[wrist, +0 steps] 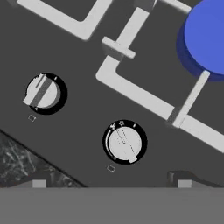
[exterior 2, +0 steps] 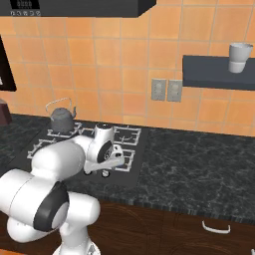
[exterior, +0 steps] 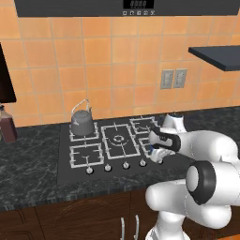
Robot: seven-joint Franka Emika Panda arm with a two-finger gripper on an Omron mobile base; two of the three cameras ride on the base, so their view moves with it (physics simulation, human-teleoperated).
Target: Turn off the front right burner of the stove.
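The stove (exterior: 65,164) is a flat black cooktop with grey grates and a front row of round silver knobs (exterior: 125,165). My arm reaches over its right side, and the gripper (exterior: 159,158) hangs low above the rightmost knob. The front right burner (exterior: 146,146) is partly hidden behind the hand; its bright-blue disc (wrist: 208,35) shows at the upper right of the hand view. In that view the rightmost knob (wrist: 125,143) lies just ahead of the gripper (wrist: 111,183), whose fingertips (wrist: 183,183) stand wide apart, open and touching nothing. A second knob (wrist: 43,92) sits to its left.
A grey kettle (exterior: 83,121) stands on the back left burner. A dark bottle (exterior: 7,125) is on the counter at far left. A wall shelf (exterior 2: 214,72) carries a white cup (exterior 2: 240,57). The dark marble counter edge (wrist: 22,162) runs just before the knobs.
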